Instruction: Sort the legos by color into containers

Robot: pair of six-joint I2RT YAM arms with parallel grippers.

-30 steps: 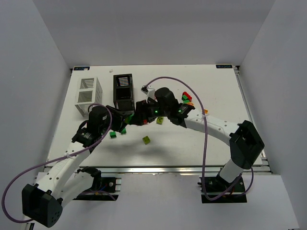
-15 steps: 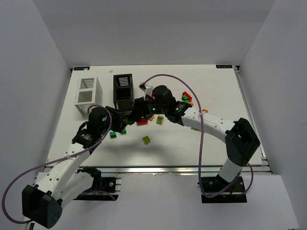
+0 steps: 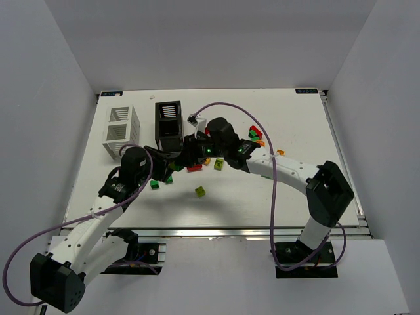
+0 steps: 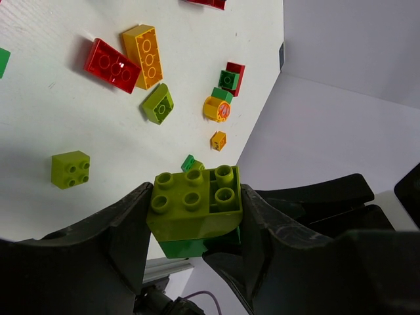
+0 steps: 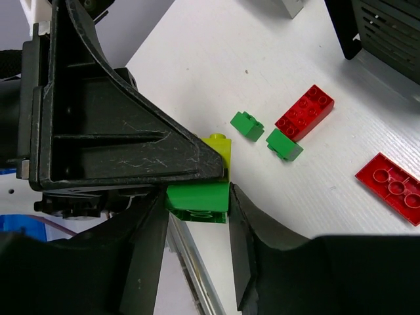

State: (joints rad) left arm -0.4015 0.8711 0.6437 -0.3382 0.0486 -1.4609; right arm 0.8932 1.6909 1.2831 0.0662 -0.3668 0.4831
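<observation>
- A flat white table [image 3: 262, 197] is shown in the top view. It is enclosed at the left, rear and right by plain pale grey walls [image 3: 52, 79].
- The white container [image 3: 121, 131] is placed at the upper left of the table. The black container [image 3: 169, 121] is placed near its right side and does not touch it.
- Loose legos are scattered over the middle of the table. In the left wrist view, a red brick [image 4: 111, 64] and an orange-yellow brick [image 4: 146, 56] are seen just beside each other at the upper left. A round yellow-orange piece [image 4: 215, 109] is seen nearer the centre.
- The left gripper [image 4: 193, 216] is closed on a yellow-green brick [image 4: 193, 200], with one finger pressed against each end. A dark green brick [image 4: 190, 248] is joined to the underside of this brick.
- The right gripper [image 5: 197, 203] is closed on the dark green brick, with a finger set against its left face and another against its right face.
- In the top view, the joined pair is hidden where the two grippers meet, just below the black container at centre left.
- In the left wrist view, the studs of the yellow-green brick are turned toward the top of the frame. Its long axis runs left to right between the fingers.
- In the right wrist view, the long axis of the dark green brick also runs left to right. The yellow-green brick is seen above it, toward the upper right.
</observation>
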